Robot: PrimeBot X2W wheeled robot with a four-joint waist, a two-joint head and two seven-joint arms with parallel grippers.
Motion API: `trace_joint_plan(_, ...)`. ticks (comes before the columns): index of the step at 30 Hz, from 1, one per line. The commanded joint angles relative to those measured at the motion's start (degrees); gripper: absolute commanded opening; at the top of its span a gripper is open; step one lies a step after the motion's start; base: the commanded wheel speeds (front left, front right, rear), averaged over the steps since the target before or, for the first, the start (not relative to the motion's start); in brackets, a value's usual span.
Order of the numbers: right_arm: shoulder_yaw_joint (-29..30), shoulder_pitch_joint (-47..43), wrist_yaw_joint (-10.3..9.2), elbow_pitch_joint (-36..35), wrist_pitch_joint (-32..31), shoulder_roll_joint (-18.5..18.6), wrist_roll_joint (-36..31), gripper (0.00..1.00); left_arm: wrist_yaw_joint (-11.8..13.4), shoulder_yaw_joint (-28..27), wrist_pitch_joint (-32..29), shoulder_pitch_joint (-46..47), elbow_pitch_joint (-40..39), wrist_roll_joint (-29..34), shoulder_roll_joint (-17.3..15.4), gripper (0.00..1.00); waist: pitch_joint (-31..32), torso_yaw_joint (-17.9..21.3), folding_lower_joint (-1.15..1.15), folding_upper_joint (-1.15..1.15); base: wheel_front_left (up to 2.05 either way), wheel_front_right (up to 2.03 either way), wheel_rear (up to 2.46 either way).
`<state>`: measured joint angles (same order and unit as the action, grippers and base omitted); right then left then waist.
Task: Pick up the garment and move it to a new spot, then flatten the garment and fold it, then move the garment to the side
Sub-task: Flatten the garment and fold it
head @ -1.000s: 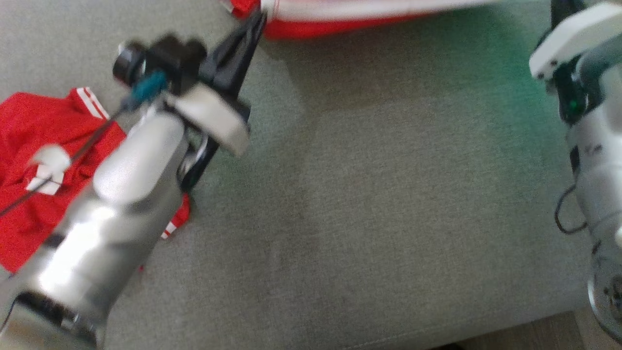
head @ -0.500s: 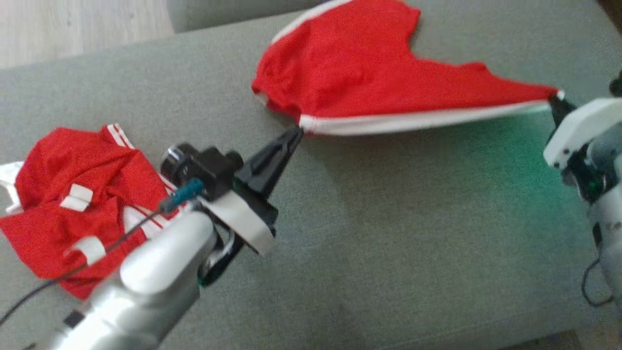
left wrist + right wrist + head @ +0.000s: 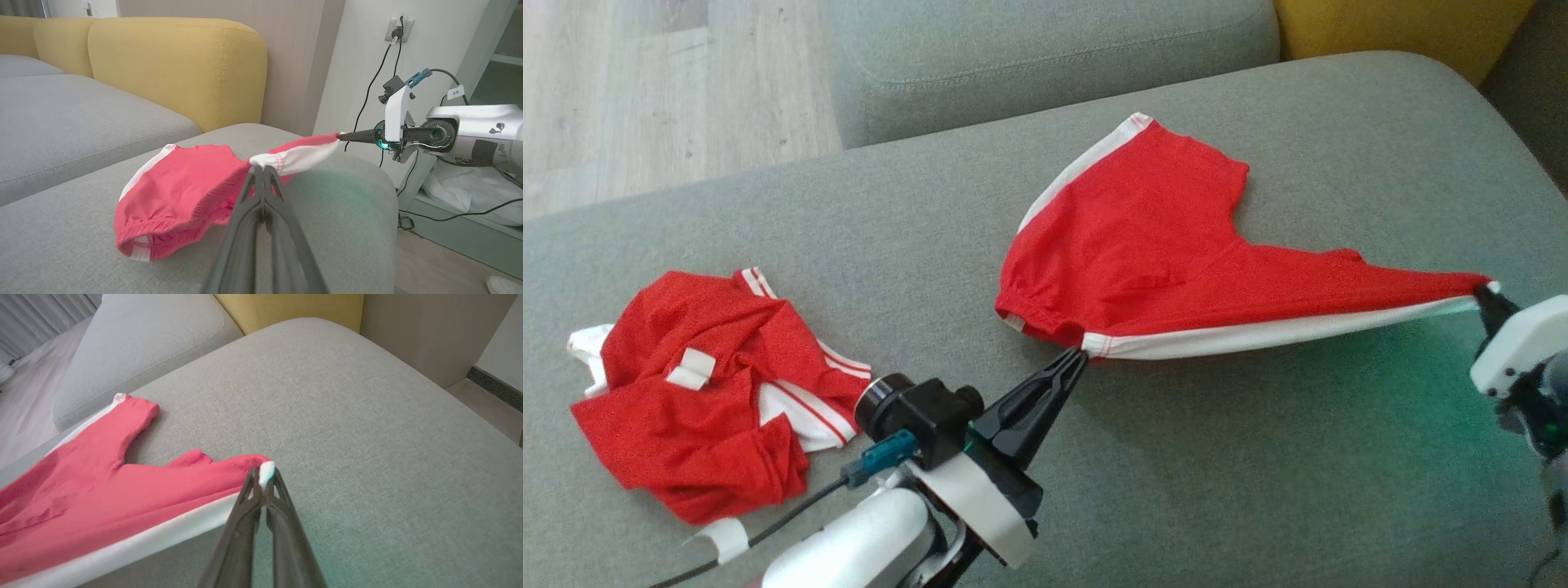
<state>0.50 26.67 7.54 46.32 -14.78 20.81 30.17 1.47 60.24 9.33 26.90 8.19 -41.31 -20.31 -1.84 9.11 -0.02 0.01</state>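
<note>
Head view, garment (image 3: pixel 1143 245): red shorts with white trim, partly resting on the grey seat cushion (image 3: pixel 1176 490), pulled taut along the white-edged side between the 2 hands
Head view, left hand (image 3: pixel 1081 357): fingers pressed together, clamped on the garment's near corner at the white trim
Head view, right hand (image 3: pixel 1481 291): at the right edge, pinched on the garment's stretched tip, with a green glow on the seat cushion beneath
Head view, crumpled clothing (image 3: pixel 694 400): red and white, lying on the seat cushion at the left, well apart from the garment
Head view, floor (image 3: pixel 645 98): pale wood, top left
Left wrist view, left hand: 2 dark fingers closed on a bunched white hem
Left wrist view, garment: red body sagging onto the seat cushion at the left, a narrow strip rising to the right hand
Left wrist view, right hand: fingertips together on the garment's end, pale forearm behind
Left wrist view, surroundings: yellow backrest (image 3: pixel 175 69) behind, wall socket (image 3: pixel 398 26) with a black cable (image 3: pixel 369 87) hanging from it
Right wrist view, right hand: 2 fingers together, a small white tuft of the garment nipped at the tips
Right wrist view, garment: running leftwards from the tips, white band along the lower edge, 1 leg flat on the seat cushion toward the upper left
</note>
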Motion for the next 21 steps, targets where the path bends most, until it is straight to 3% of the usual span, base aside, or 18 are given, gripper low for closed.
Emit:
trace_joint_plan(1, 0.44, 1.28, -0.05, -2.36, -0.09, 2.28, -0.28, 0.0, 0.79, -2.79, 0.11, 2.63, -1.69, -0.52, -1.46, 0.0, -0.17, -0.15, 0.02, -0.01, 0.0, 0.0, 0.0)
trace_joint_plan(13, 13.03, 0.86, -0.05, -14.88, -2.68, -2.37, -9.87, 0.0, 1.79, -3.21, -1.17, 5.66, -3.16, 0.02, -0.64, 0.0, -6.24, -3.68, 0.02, -0.01, 0.0, 0.0, 0.0)
trace_joint_plan(21, 15.02, 8.6, -0.05, -16.93, -2.43, -5.89, -17.43, 0.0, 1.11, -3.61, -1.23, 9.71, -1.74, 0.7, 1.03, 0.0, -10.96, -6.59, 0.02, -0.01, 0.0, 0.0, 0.0)
